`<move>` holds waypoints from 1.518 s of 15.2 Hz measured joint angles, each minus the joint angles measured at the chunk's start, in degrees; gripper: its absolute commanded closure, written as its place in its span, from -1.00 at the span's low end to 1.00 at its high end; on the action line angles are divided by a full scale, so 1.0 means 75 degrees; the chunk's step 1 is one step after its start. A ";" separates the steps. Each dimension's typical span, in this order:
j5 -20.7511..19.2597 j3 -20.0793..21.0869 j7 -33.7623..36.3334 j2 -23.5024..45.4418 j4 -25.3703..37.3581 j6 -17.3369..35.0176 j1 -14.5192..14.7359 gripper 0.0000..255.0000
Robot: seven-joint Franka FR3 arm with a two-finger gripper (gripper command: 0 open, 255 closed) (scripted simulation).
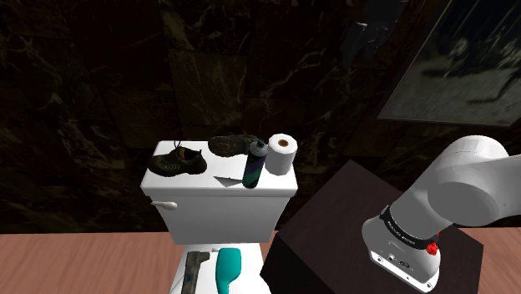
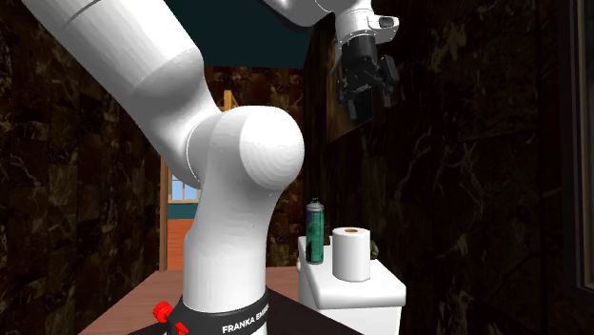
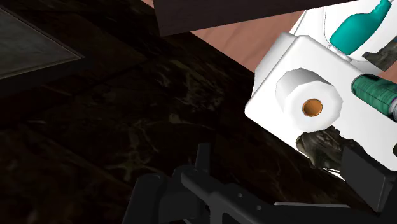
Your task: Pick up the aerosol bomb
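**CAN ON TANK, NOT YET APPROACHED; PINCER EMPTY**

Location. The can [image 1: 254, 163] stands upright on the tank [image 1: 200, 190], towards the lid's front edge. It sits between a brown shoe [image 1: 231, 146] and the roll [image 1: 282, 154], just beside each. In the second exterior view it rises a little taller than the roll.

Handling, as judged. The can is a slim cylinder with a green and blue body and a grey cap. It is probably stiff-walled and light, with a smooth, rounded skin. It should take firm pressure without damage, but it may slip, or topple if nudged off centre. The best hold is across the body at mid-height, below the cap. The cap itself is narrower and may pull off. The shoe and roll crowd two sides, so the fingers would best come down on the two free sides, front and back of the tank.

Pincer. The gripper [image 2: 369, 103] hangs high above the tank, well apart from the can. Its fingers [image 3: 368, 181] stand apart, moderately wide. They hold nothing and touch nothing.
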 measured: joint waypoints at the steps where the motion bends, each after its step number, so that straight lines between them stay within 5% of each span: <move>1: 0.0000 0.0000 0.0000 0.0000 0.0000 0.0000 0.0000 -1.00; 23: 0.2062 0.0349 -0.1901 0.4309 0.0304 0.2605 0.1925 -1.00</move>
